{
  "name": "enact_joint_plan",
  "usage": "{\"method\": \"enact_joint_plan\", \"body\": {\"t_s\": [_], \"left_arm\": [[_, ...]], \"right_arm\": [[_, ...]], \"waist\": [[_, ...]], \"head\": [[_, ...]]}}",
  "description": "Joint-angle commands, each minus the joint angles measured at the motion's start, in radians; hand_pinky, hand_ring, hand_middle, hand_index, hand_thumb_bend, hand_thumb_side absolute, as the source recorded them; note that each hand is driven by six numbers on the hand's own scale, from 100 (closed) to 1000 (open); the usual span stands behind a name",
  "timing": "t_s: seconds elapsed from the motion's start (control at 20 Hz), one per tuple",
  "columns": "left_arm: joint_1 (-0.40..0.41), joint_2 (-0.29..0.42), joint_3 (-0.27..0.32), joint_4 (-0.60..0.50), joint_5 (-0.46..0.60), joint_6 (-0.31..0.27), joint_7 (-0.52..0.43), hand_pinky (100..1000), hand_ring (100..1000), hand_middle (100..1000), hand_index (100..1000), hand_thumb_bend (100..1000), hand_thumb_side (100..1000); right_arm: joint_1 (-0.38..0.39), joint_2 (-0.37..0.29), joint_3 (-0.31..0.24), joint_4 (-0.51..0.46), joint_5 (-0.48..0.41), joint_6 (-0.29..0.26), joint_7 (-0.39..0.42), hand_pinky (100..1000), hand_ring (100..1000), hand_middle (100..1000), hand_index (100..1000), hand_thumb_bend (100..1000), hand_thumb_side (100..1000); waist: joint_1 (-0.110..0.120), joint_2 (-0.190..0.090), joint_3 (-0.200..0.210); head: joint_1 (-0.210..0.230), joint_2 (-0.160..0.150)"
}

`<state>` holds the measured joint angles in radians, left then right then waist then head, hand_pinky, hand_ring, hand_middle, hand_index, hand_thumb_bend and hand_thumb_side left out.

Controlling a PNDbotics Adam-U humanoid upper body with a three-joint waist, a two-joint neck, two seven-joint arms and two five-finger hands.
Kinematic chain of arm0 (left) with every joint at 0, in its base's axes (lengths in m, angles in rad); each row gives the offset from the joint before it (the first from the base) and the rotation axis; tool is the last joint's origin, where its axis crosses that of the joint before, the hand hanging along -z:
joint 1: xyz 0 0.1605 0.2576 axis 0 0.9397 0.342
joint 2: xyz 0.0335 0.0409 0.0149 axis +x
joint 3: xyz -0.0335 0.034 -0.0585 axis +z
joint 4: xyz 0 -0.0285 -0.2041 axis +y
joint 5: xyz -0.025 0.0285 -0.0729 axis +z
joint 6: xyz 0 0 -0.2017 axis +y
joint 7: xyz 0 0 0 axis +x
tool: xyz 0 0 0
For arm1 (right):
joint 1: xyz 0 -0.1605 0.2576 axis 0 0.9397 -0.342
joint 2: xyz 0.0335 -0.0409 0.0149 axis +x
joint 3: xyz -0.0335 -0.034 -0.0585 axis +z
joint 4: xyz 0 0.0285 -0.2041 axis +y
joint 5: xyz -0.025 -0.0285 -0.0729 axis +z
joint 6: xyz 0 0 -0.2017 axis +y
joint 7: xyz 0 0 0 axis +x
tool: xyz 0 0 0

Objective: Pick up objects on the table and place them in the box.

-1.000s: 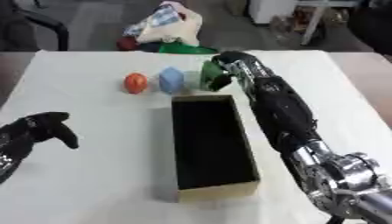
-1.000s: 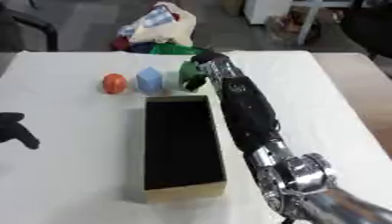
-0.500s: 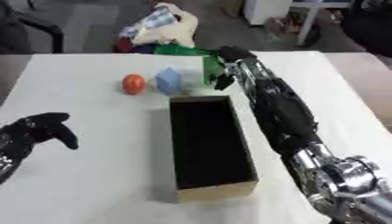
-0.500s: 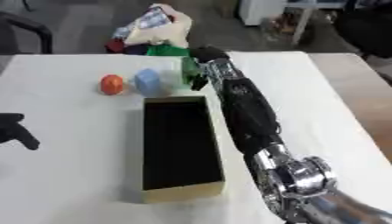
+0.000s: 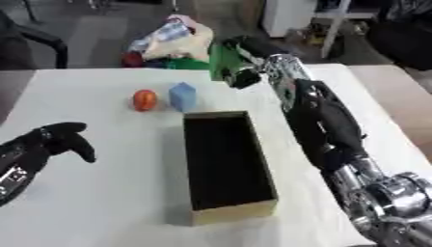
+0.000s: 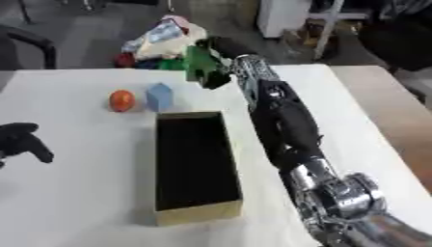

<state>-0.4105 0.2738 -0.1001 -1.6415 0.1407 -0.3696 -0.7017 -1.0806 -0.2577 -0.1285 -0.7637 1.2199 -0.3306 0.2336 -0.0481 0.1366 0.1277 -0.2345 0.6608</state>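
Since a second earlier the green object [image 6: 199,61] had come up off the tabletop [image 5: 110,183]: it had sat beside the blue block, and now it hung above the far edge, carried in the right hand [image 5: 246,62]. That hand's fingers were curled around the green piece, which looked blocky and stood roughly upright in the grasp; how the thumb lay could not be made out. Lifting it that high probably served to clear the rim of the box before swinging back over the opening.

The box [image 5: 226,169], long and dark inside with tan walls, lay in the middle of the tabletop with its long side running away from the robot. Nothing showed inside it. Its open top sat directly along the right arm's line, so the carry looked like a short pull back and down.

The blue block [image 5: 182,96] and the orange ball [image 5: 145,100] stood side by side, close together, just beyond the box's far left corner, both untouched and waiting their turn.

The left hand [image 5: 50,142] rested near the lower left of the view, fingers relaxed and holding nothing, well apart from the box. Beyond the far edge lay a heap of coloured cloth [image 5: 173,43] on the floor.
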Motion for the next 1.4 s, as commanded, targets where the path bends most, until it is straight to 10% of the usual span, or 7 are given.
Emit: {"method": "enact_joint_plan", "body": {"t_s": [0.05, 0.65, 1.4], "left_arm": [[-0.006, 0.018, 0.014, -0.01, 0.006, -0.001, 0.005, 683, 616, 614, 906, 100, 937], [-0.001, 0.021, 0.023, -0.013, 0.005, 0.002, 0.014, 684, 616, 615, 906, 100, 935], [0.001, 0.02, 0.022, -0.014, 0.002, 0.006, 0.012, 684, 616, 615, 906, 100, 939]], "right_arm": [[-0.002, -0.06, 0.061, -0.077, -0.124, -0.088, 0.026, 815, 693, 495, 994, 100, 349], [0.15, -0.214, 0.254, -0.244, -0.457, -0.202, 0.219, 812, 695, 507, 998, 100, 541], [0.218, -0.249, 0.356, -0.308, -0.486, -0.25, 0.314, 820, 719, 587, 998, 100, 630]], "waist": [[0.006, -0.019, -0.008], [0.004, -0.022, -0.043], [-0.002, -0.015, -0.05]], "head": [[0.015, 0.01], [0.036, 0.007], [0.033, 0.002]]}}
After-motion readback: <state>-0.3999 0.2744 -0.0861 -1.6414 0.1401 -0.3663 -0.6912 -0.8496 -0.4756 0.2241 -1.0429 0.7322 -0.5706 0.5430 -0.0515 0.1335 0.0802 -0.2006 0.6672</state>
